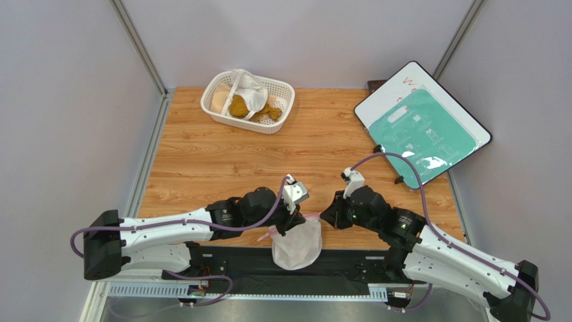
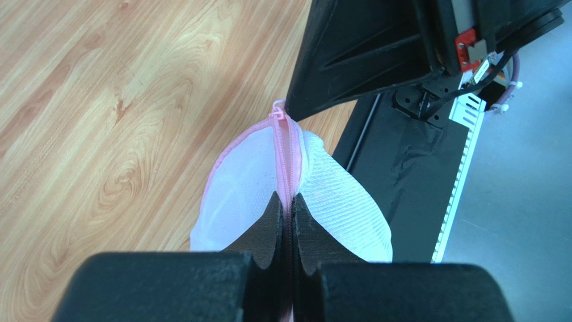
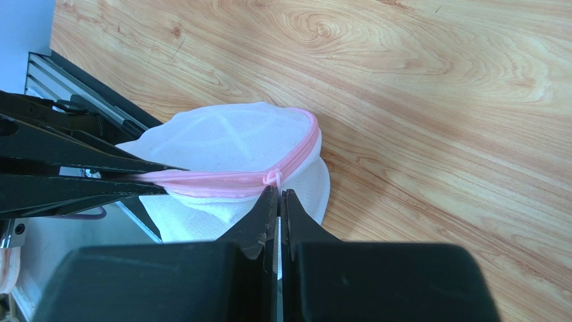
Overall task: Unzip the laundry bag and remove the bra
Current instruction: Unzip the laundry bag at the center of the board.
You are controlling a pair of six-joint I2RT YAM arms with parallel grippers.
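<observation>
Nearest, at the near edge, left arm and right arm, both black and white, bent inward toward each other. Beneath them, wooden table. At the far right corner, white board with a teal sheet, lying askew. Far, left of centre, white lattice basket holding a mustard cloth and a white cloth.

Between the grippers, at the near edge, bag: white mesh with pink trim, drooping over the table's lip onto the black base strip. Left gripper: clamped tight on the bag's pink zipper trim, with the seam running straight out from between the pads. Right gripper: fingers pressed almost together, tips right at the zipper pull; actual grip on the pull impossible to confirm. Zipper open along the stretch from left gripper to pull.
</observation>
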